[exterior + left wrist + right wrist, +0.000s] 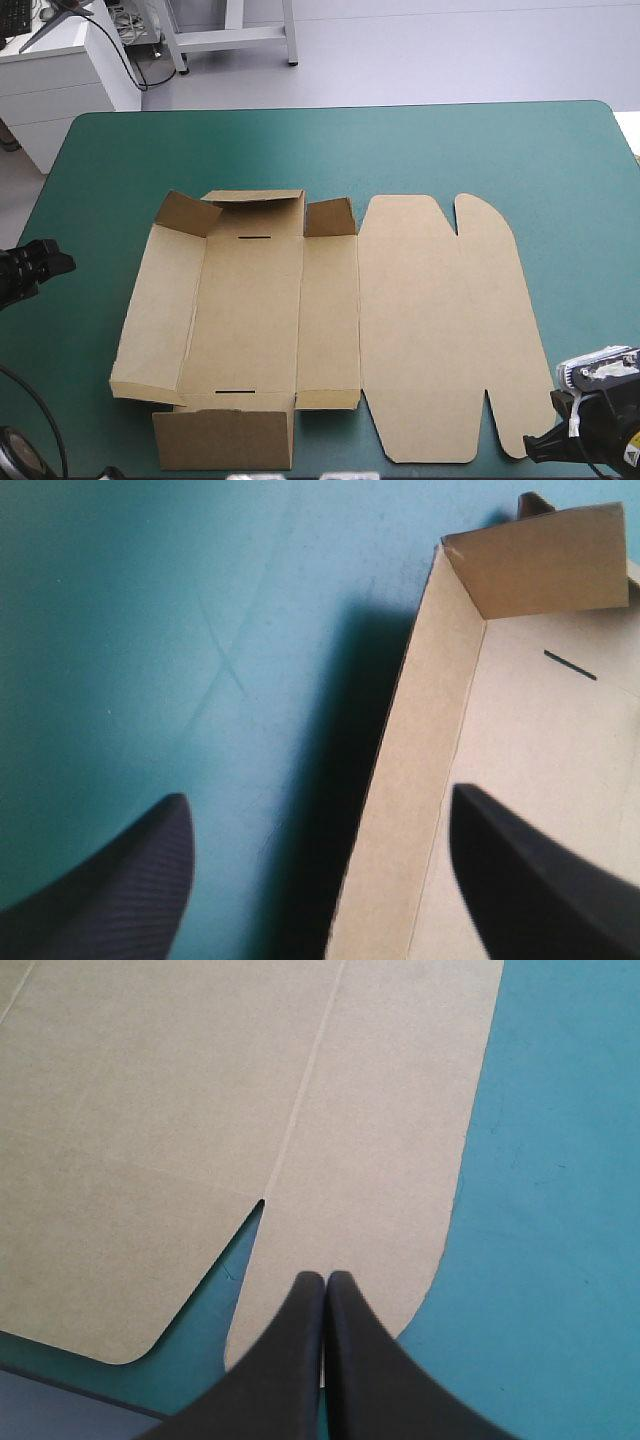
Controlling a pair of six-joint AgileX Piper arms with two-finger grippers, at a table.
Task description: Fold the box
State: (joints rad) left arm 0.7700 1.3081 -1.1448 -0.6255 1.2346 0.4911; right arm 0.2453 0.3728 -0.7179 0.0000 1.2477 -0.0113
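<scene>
Half-folded box on the table, one gripper on each side

A cut sheet of brown cardboard, the box (250, 310), lies in the middle of the teal-green table cover (500, 150). The left part of the box has its thin side walls (150, 310) tipped up a little, and two small dark slits (255, 238) show in its floor. The right part of the box, the big lid (440, 330), lies flat. The left gripper (30, 270) is off to the left of the box and not touching it. Its black fingers (120, 880) stand wide apart and hold nothing, with the box's left wall ahead of the gap. The right gripper (325, 1275) is at the near right corner of the box. Its fingers are pressed together into one point, right at the lid's rounded tab (370, 1210).
</scene>
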